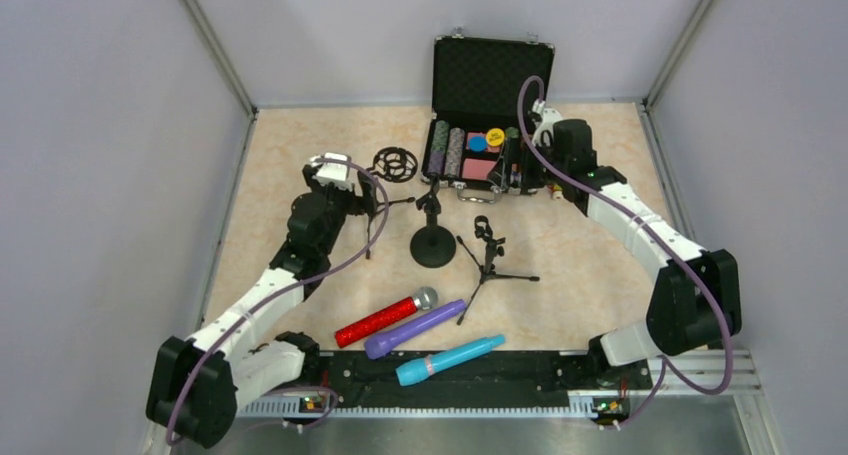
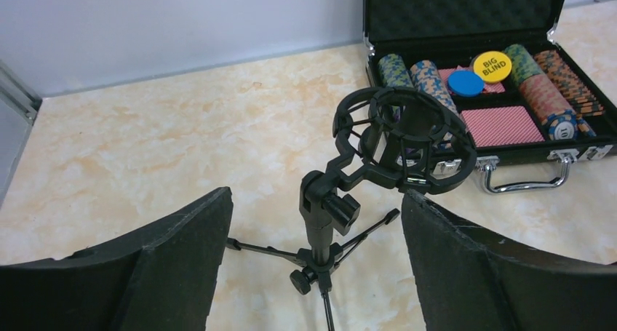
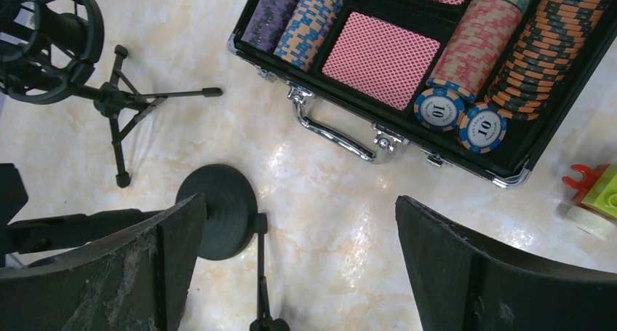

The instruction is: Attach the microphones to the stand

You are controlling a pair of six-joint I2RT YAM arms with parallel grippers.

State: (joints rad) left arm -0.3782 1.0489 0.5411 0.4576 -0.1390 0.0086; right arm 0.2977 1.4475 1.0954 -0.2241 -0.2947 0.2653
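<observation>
Glittery red microphone [image 1: 385, 318], purple microphone [image 1: 415, 328] and turquoise microphone [image 1: 450, 360] lie by the worktop's near edge. The right gripper [image 3: 300, 200] partly hides the round-base stand [image 3: 218, 211]. It and the left gripper [image 2: 316, 196] gape wide, empty.

Robot portrait: the left arm [image 1: 262, 297] and right arm [image 1: 632, 225] wear white link shells between bulky black joint housings, each trailed by a looping purple cable [image 1: 521, 105]. Broad black fingers [image 2: 473, 265] taper wedge-like; those of the right gripper [image 3: 298, 198] show grey scuffs.
</observation>
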